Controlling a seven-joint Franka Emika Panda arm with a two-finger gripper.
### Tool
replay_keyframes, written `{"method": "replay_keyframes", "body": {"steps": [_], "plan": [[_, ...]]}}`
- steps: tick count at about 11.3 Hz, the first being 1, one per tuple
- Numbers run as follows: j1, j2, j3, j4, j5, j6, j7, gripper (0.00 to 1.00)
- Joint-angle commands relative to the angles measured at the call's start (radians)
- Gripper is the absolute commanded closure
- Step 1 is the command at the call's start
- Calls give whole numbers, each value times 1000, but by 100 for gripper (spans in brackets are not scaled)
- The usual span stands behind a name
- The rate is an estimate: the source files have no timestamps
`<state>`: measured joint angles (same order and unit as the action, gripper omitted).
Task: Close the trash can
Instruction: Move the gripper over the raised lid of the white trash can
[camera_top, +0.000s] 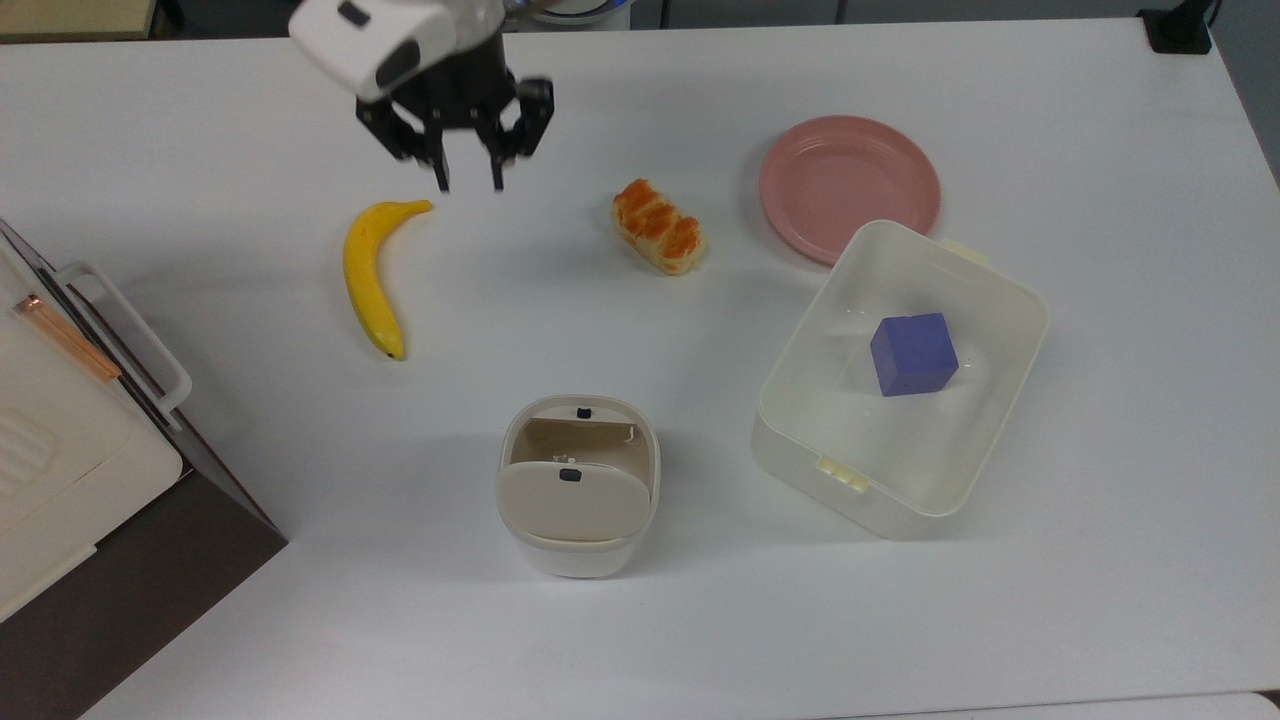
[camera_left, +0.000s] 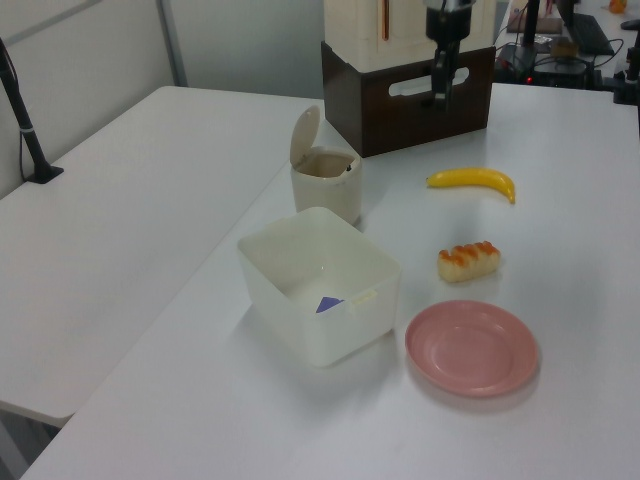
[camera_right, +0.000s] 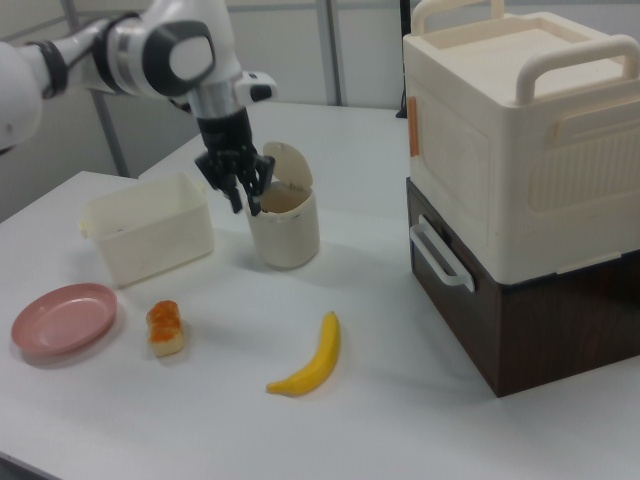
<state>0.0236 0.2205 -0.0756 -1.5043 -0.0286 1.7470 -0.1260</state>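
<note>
Approaching — we are carrying the gripper (camera_top: 468, 186) above the table's far side, fingers narrowly parted, holding nothing | trash can (camera_top: 578, 485) is sitting well apart toward the top view's bottom, lid (camera_top: 574, 503) raised | we are judging the push lies nearward — beyond the banana (camera_top: 372, 272).

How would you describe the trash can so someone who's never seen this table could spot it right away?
Start at the big cream box stacked on a dark brown cabinet at the top view's left, then look to its right, below the banana. The trash can is a small cream rounded-square bin. Unlike the larger translucent tub holding a blue cube, it has a raised beige flip lid with a black button.
</note>
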Motion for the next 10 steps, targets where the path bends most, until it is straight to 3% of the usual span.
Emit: {"method": "replay_keyframes", "body": {"steps": [1,6,10], "plan": [[12,106,-7,70,4,97,23,96],[13,161,-7,76,3,374,57,100],[28,258,-6,157,1,685,126,100]]}}
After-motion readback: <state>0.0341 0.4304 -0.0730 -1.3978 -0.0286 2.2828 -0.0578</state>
